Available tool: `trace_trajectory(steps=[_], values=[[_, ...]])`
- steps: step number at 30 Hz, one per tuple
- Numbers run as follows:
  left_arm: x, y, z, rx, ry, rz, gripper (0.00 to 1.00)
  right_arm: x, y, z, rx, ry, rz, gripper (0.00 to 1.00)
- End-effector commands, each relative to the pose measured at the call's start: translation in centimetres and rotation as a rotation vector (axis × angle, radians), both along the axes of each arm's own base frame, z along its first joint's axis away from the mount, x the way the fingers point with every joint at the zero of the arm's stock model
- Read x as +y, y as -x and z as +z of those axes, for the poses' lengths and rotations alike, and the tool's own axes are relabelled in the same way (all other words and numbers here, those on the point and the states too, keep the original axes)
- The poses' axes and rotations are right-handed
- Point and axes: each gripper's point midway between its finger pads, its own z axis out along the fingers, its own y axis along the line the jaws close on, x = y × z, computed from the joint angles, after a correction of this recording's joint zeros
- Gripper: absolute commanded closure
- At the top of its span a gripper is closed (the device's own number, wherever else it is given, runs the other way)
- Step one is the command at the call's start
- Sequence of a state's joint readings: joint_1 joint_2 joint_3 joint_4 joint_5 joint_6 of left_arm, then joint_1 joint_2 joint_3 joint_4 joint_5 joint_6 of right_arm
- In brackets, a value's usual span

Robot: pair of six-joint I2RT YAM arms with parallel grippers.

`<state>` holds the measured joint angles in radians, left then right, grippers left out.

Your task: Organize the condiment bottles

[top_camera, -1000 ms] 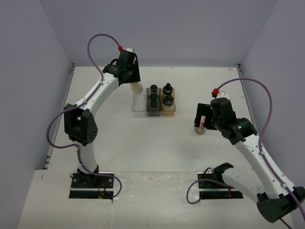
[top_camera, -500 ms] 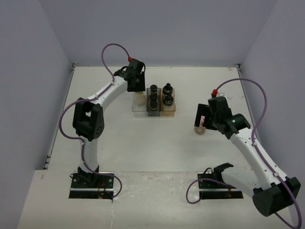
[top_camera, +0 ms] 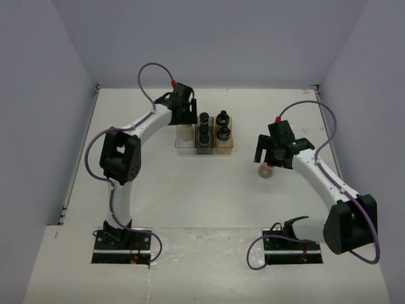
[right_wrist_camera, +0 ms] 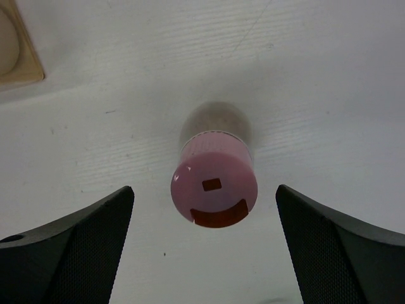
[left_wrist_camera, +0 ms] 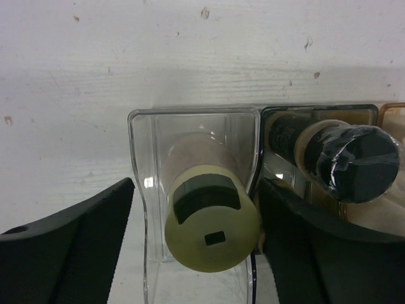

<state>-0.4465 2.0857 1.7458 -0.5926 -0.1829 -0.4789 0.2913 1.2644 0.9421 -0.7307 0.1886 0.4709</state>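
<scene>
L side first: the left gripper hangs over the clear, left-most compartment of the tray, at the far centre of the tabletop. Its jaws are partly open and hold nothing. The yellow-green-capped bottle stands upright inside that clear compartment, directly between the fingers. There is a plain gap between the cap and the left finger. The right finger sits just beside the cap, and whether it touches can't be told. The bottle's contents look pale.

Next compartment over, grey, holds black-capped bottles in a row front to back. The wrist view shows one of them upright, just to the right of the yellow-green cap w/ the compartment wall between. The tan compartment on the tray's right end holds more black caps. The exact count across the two is hard to read from the top view.

R side: the right gripper is spread wide and empty, pointing down at the bare tabletop well apart from the tray. The pink-capped bottle stands upright on the tabletop, centred between the two fingers — clear space either side, no contact. Its contents look brownish. In the top view it shows just below the gripper, to the right of the tray and nearer the arm bases.
</scene>
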Motion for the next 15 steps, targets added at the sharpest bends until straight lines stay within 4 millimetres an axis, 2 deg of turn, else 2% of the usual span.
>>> trace_trajectory(steps=[1, 5, 7, 8, 9, 10, 11, 13, 14, 15], values=[[-0.4, -0.2, 2.6, -0.067, 0.044, -0.003, 0.16, -0.1, -3.2, 0.9, -0.075, -0.02, -0.011, 0.05], [-0.6, 0.8, 3.6, -0.076, 0.063, -0.017, 0.05, -0.1, -4.3, 0.3, -0.075, -0.021, -0.003, 0.07], [-0.8, 1.3, 4.9, -0.095, 0.085, -0.02, 0.04, 0.1, -4.5, 0.1, -0.072, -0.028, 0.004, 0.09], [-0.7, 1.6, 5.1, -0.095, 0.09, -0.02, 0.0, 0.1, -4.6, -0.2, -0.064, -0.025, 0.006, 0.13], [-0.8, 2.0, 6.3, -0.115, 0.105, -0.02, 0.0, 0.1, -4.7, -0.4, -0.062, -0.023, 0.006, 0.17], [-0.8, 2.4, 6.6, -0.118, 0.11, -0.025, 0.0, 0.0, -4.7, -0.6, -0.058, -0.02, 0.003, 0.3], [-0.9, 2.8, 8.1, -0.142, 0.126, -0.031, 0.0, 0.0, -4.7, -0.7, -0.06, -0.022, 0.001, 0.35], [-0.6, 3.4, 9.2, -0.159, 0.13, -0.023, 0.0, -0.3, -4.4, -0.8, -0.061, -0.01, -0.015, 0.42], [-0.3, 3.8, 10.8, -0.188, 0.146, -0.018, 0.0, -0.5, -4.2, -0.6, -0.068, -0.008, -0.021, 0.43], [-0.1, 4.1, 11.5, -0.201, 0.15, -0.012, 0.0, -0.7, -4.1, -0.4, -0.069, 0.0, -0.026, 0.45]])
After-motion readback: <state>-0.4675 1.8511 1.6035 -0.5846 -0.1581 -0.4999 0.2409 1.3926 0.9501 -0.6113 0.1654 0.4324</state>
